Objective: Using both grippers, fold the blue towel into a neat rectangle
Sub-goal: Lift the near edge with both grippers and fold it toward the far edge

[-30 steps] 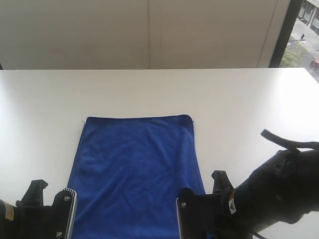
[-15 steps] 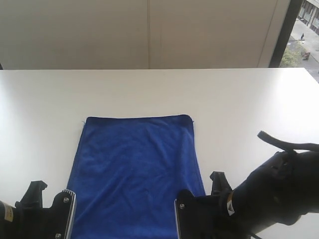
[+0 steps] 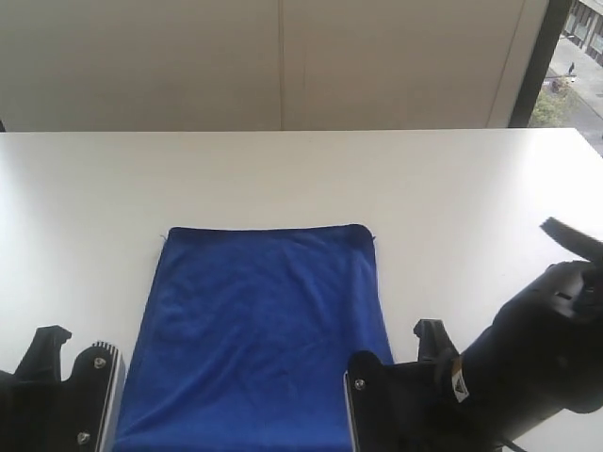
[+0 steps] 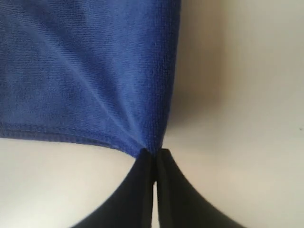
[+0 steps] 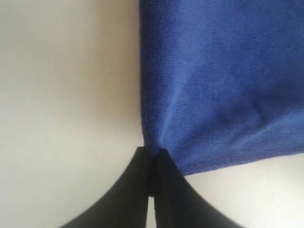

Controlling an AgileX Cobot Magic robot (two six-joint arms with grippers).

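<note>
Royal-blue microfibre, one blue towel, its far part flat on a white table, near corners lifted a little off it: far hem straight and roughly parallel to the table's far edge, both long sides hidden at their near ends by the grippers, bare tabletop lying wide beyond the far hem and on either flank. Left gripper: jaws pressed fully together, pinching the towel's near corner on its own side, cloth puckered into creases that run to the pinch. Right gripper: jaws likewise closed tight, nipping the opposite near corner where side edge and near hem meet, table pale beneath.
</note>
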